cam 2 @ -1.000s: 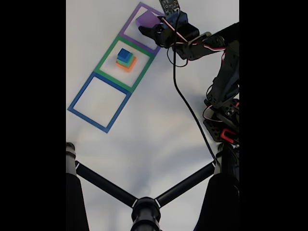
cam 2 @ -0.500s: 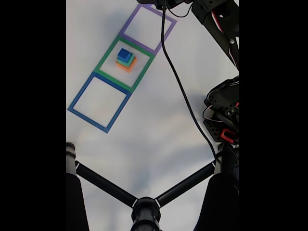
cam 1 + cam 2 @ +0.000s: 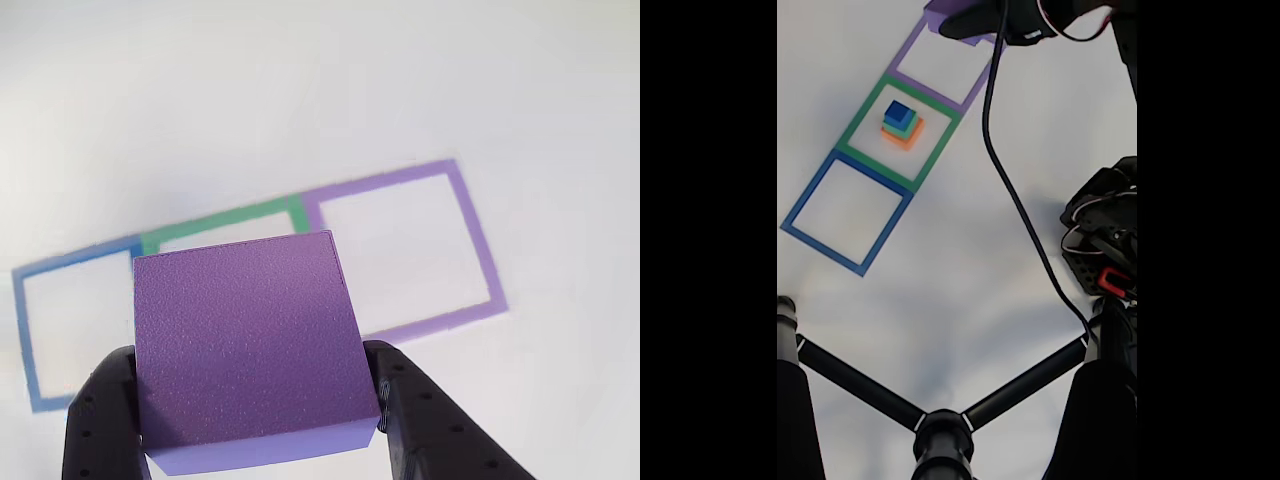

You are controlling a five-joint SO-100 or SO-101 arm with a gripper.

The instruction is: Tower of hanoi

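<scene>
Claw (image 3: 255,420), fingers clamped on opposite sides of the purple block (image 3: 250,345), holds it aloft near the purple square (image 3: 945,60); the smaller blocks' stack (image 3: 902,123) sits in the green square (image 3: 855,135), presumably awaiting transfer.

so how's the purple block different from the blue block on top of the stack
The purple block is held off the table between the tool's two fingers; the blue block rests on the stack in the green square. Purple looks larger and is alone; blue tops other blocks. Both look like square blocks.
</scene>
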